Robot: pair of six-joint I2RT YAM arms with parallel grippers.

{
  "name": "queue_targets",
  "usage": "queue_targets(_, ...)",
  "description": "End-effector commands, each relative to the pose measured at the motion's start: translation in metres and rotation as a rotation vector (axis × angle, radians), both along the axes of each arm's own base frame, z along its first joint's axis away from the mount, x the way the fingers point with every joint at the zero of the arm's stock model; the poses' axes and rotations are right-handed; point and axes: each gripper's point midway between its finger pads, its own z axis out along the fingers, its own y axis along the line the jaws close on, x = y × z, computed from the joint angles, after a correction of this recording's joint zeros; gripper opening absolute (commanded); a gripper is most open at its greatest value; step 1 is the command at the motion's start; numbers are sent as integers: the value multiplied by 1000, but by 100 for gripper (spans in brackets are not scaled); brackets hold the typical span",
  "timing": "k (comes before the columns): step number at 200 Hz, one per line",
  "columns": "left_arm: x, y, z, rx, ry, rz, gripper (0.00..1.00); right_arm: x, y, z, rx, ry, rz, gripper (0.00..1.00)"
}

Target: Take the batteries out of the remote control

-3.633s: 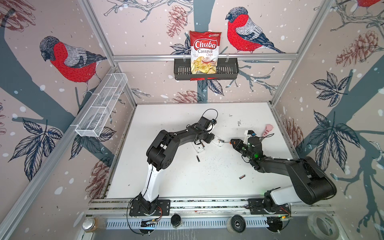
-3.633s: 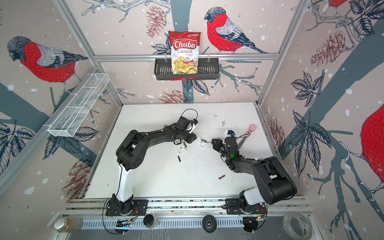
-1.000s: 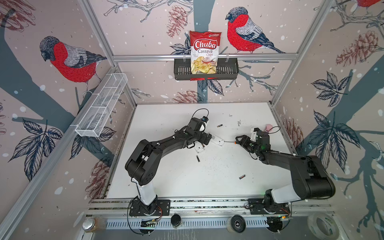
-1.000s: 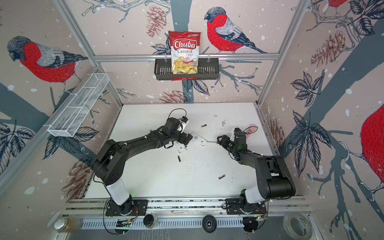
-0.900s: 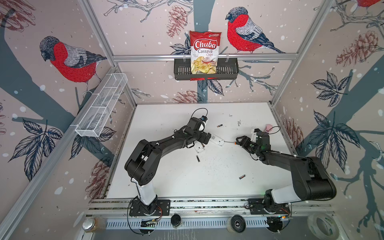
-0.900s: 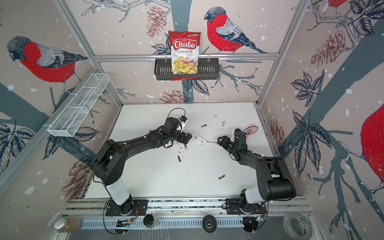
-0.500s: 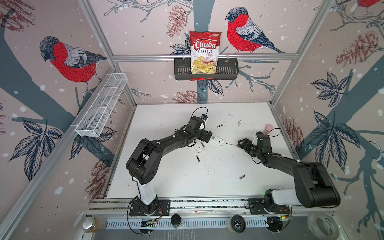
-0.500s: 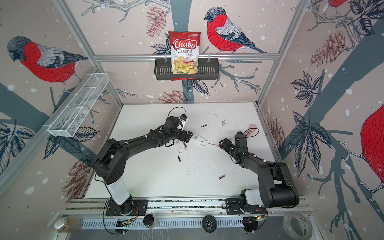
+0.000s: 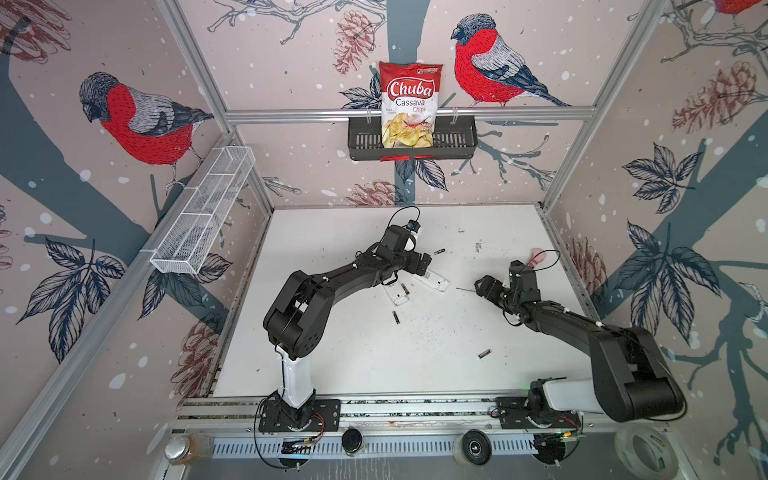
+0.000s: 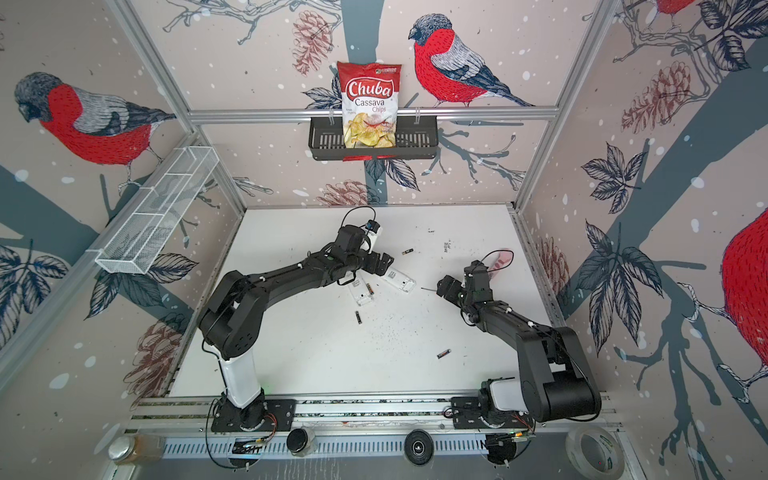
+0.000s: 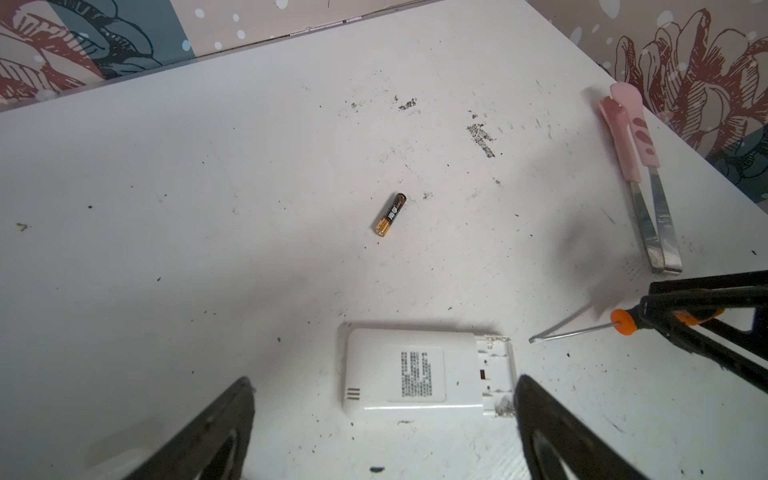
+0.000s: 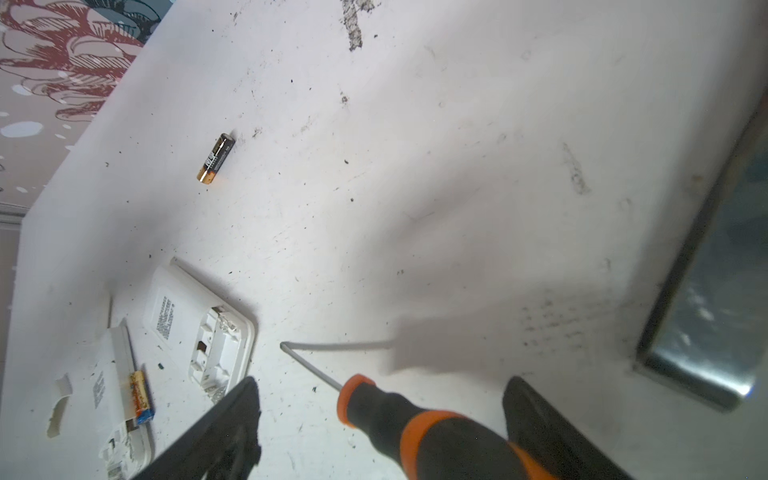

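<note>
Since a few seconds back, the orange-and-black-handled screwdriver (image 12: 415,419) has drawn back from the open end of the white plastic remote control (image 11: 411,374). Its steel tip now rests on bare tabletop (image 9: 353,365) just beside that end.

Left to right across the middle of the tabletop: a second white remote (image 9: 394,296) lies just beside the first. An orange-and-blue cell (image 12: 139,397) sits tight along its edge, seated or loose I cannot tell. Toward the front edge from it lies a loose black-and-gold battery (image 9: 396,317). The first remote's compartment stands open and bare. A second black-and-gold battery (image 11: 390,214) lies beyond it toward the far edge. A third black-and-gold battery (image 9: 484,353) lies nearer the front edge, right of the middle. I judge the unloading mostly done: three cells out, one perhaps left. What remains, I judge, is to check that cell and free it if it sits in its slot.

My left fingers (image 9: 423,266) hover wide open over the first remote, gripping nothing. My right fingers (image 9: 482,286) stand wide too. The screwdriver handle lies between them with a gap showing beside it, so I judge it let go, not pinched. Pink-handled steel tweezers (image 11: 623,141) lie near the right edge.
</note>
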Motion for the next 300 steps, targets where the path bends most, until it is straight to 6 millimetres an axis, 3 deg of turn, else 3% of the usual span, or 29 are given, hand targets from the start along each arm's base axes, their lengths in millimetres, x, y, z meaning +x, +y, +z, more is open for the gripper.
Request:
queue_targets(1, 10, -7, 11, -45, -27, 7, 96, -2, -6, -2, -110, 26, 6, 93)
queue_targets(75, 28, -1, 28, -151, -57, 44, 96, -12, -1, -12, -298, 146, 62, 95)
queue_targets(137, 39, -1, 38, -185, -102, 55, 96, -11, -7, 11, -356, 130, 41, 96)
queue_targets(186, 43, 13, 55, -204, -147, 93, 96, 4, -1, 58, -300, -71, 37, 99)
queue_targets(216, 47, 26, 77, -224, -198, 126, 97, 14, -7, 114, -264, -276, -9, 99)
queue_targets(245, 45, 52, 109, -233, -258, 192, 97, 20, -26, 160, -261, -472, -119, 99)
queue_targets(262, 40, 76, 127, -243, -307, 239, 96, 22, -31, 176, -292, -575, -134, 99)
queue_targets(300, 26, 158, 148, -275, -345, 401, 97, 19, -52, 178, -393, -683, -211, 99)
